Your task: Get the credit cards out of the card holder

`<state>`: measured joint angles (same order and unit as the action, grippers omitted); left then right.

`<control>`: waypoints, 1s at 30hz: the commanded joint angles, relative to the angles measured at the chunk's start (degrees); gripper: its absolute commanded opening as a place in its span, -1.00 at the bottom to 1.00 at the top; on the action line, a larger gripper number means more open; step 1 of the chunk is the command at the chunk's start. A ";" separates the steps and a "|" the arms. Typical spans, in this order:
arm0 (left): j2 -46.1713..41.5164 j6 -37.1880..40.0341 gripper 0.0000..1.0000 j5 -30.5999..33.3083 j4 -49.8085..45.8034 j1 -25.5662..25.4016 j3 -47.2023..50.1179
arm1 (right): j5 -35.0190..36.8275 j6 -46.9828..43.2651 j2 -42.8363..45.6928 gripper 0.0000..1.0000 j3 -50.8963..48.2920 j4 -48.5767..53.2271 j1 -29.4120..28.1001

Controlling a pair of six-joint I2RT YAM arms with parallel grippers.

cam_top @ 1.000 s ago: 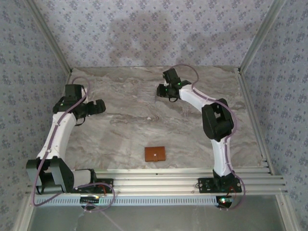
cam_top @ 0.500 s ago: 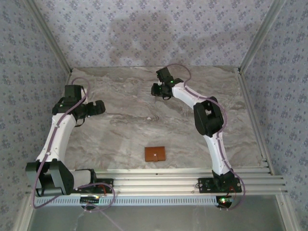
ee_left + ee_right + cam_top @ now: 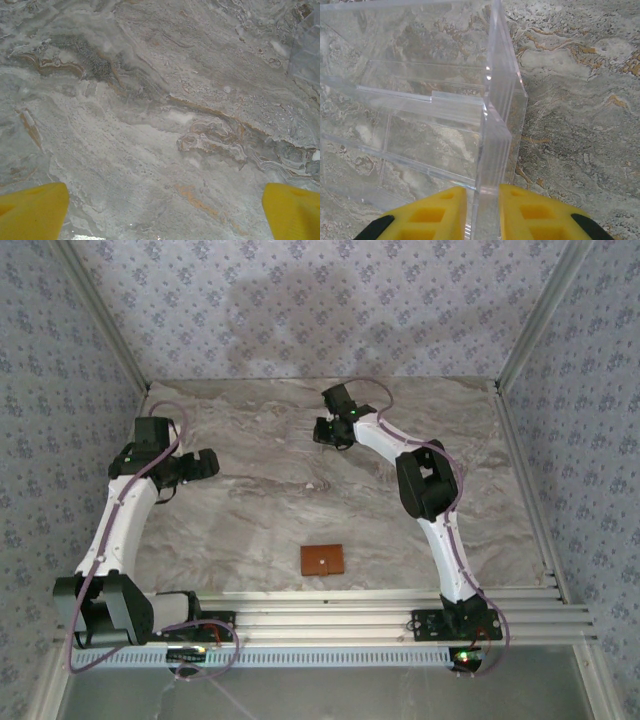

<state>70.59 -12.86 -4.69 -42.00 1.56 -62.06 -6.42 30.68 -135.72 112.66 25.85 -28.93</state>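
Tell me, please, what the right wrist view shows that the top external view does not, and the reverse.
Right wrist view: a clear plastic box with inner shelves, one upright wall of it standing between the right pincer's yellow fingers; whether they press it is unclear. Top external view: a small flat brown leather wallet lying near the grey marble-patterned table's front edge, and the left pincer. Both: that table and the right pincer.

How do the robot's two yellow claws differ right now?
The left gripper stands wide open; the right gripper is nearly closed. The left gripper hangs over the marble table holding nothing; the right gripper is closing on a wall of a clear plastic stand. Both have yellow fingers.
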 commanded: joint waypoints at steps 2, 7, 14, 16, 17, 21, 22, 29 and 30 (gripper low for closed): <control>-0.98 0.67 0.98 -0.01 -0.44 0.44 0.12 | 3.11 -0.07 0.07 -0.58 0.82 4.26 -0.34; -0.89 0.64 0.99 0.29 -0.45 0.41 0.17 | 4.10 -1.26 1.65 -0.65 -0.87 4.40 -0.19; -0.55 0.64 0.99 0.73 -0.54 0.41 0.18 | 5.54 -3.89 5.20 -0.78 -4.46 5.15 0.17; -0.30 0.65 0.99 0.73 -0.50 0.43 0.01 | 6.18 -4.65 6.65 -0.81 -6.02 5.66 0.23; -0.20 0.65 0.99 0.82 -0.62 0.41 0.01 | 6.40 -4.98 7.26 -0.82 -6.72 5.71 0.27; 0.21 0.69 0.99 0.74 -0.57 0.46 -0.07 | 6.60 -5.96 11.07 -0.85 -11.49 5.00 1.00; 0.32 0.82 0.99 0.99 -0.71 0.46 -0.08 | 6.59 -6.06 12.20 -0.86 -12.97 4.77 1.26; 1.04 0.90 0.99 2.11 -1.07 0.55 -0.31 | 10.27 -6.62 18.53 -0.86 -19.54 6.95 2.07; 1.13 0.91 0.99 2.28 -1.01 0.58 -0.41 | 11.45 -6.66 19.55 -0.86 -20.52 7.23 2.08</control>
<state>71.33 -12.84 -3.40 -42.04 1.63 -62.06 1.54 24.95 -120.60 93.65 30.83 -26.96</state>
